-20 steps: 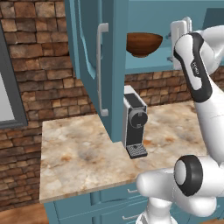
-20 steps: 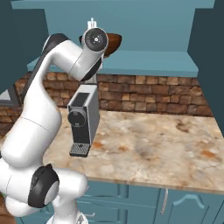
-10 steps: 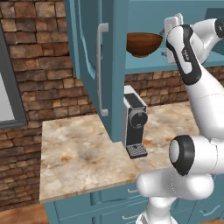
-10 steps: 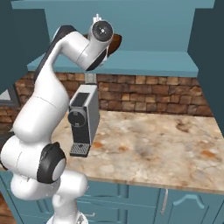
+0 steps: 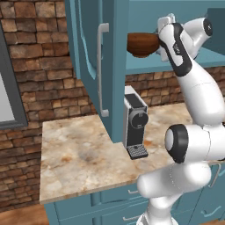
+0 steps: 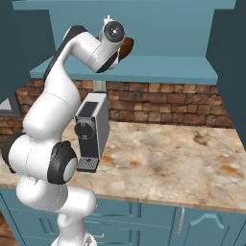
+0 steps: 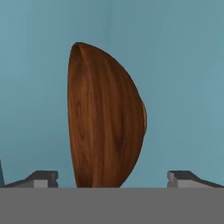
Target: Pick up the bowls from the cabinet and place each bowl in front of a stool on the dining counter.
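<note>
1. Teal cabinet (image 5: 110, 66) with door open above marbled counter (image 5: 79, 154), brick behind.
2. Wooden bowl (image 7: 105, 122) on cabinet shelf (image 6: 144, 69).
3. Fingers (image 7: 41, 178) spread wide, flanking bowl, not gripping.

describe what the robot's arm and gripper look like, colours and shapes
The arm is glossy white, built of rounded tubular segments with dark grey to black bands and round caps at the joints. The gripper has two small dark grey finger tips with lighter grey faces. No cables show, but a small logo marks one dark band.
</note>
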Motion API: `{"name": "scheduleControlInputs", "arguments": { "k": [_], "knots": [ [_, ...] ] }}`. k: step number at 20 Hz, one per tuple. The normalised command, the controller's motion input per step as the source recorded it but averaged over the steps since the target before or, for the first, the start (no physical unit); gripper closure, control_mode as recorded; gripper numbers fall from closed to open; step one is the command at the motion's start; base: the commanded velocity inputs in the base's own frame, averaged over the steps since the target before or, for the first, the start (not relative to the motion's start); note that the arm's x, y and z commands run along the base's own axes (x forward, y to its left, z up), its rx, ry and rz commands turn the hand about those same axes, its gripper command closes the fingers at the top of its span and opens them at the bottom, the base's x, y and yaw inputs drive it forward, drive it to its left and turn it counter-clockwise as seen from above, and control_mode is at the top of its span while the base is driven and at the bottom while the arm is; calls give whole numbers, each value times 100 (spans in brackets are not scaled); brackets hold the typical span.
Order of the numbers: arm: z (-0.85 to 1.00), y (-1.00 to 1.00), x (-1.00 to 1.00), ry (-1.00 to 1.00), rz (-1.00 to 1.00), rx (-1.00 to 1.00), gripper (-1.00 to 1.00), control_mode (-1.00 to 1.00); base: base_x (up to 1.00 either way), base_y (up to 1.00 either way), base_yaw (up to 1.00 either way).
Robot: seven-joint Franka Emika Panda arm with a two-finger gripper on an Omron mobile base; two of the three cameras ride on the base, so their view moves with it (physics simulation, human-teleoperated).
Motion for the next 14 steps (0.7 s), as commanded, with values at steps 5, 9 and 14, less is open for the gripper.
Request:
{"name": "scheduleControlInputs", "arguments": {
  "k": [5, 9, 14],
  "knots": [
    [-14, 9, 26, 8, 1, 0, -100, -100, 0, 0, 0],
    [-17, 10, 22, 8, 0, 0, -100, -100, 0, 0, 0],
    [-12, 6, 19, 7, 1, 0, -100, -100, 0, 0, 0]
  ]
}}
